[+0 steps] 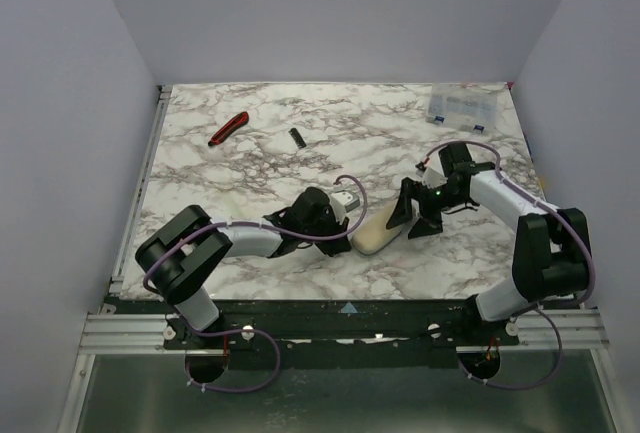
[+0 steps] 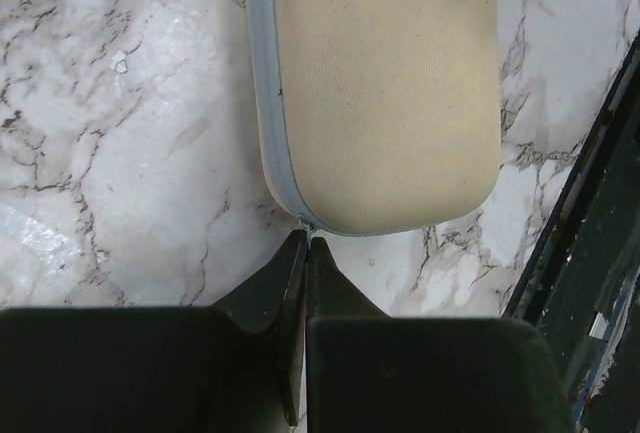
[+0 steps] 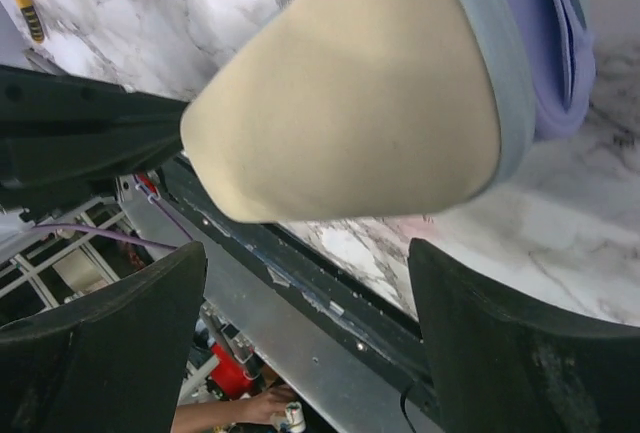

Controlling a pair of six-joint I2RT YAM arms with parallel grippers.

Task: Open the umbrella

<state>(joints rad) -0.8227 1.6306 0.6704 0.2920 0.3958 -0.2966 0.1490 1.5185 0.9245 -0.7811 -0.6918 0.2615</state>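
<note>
White walls closed in a marble-patterned table (image 1: 220, 183). Toward its far left we saw a red-and-black tool (image 1: 228, 129) and, near it, a small black object (image 1: 296, 137). Near the middle, the left pincer (image 2: 305, 243) was closed tight, its tips against the zip at one end of a beige case (image 2: 390, 93); we could not tell whether it gripped the pull. The umbrella (image 3: 550, 63) lay inside that case, lavender fabric showing at the zip. The right pincer (image 3: 305, 253) stood wide open astride the case's other end, holding nothing. A clear plastic box (image 1: 462, 105) sat far right.
</note>
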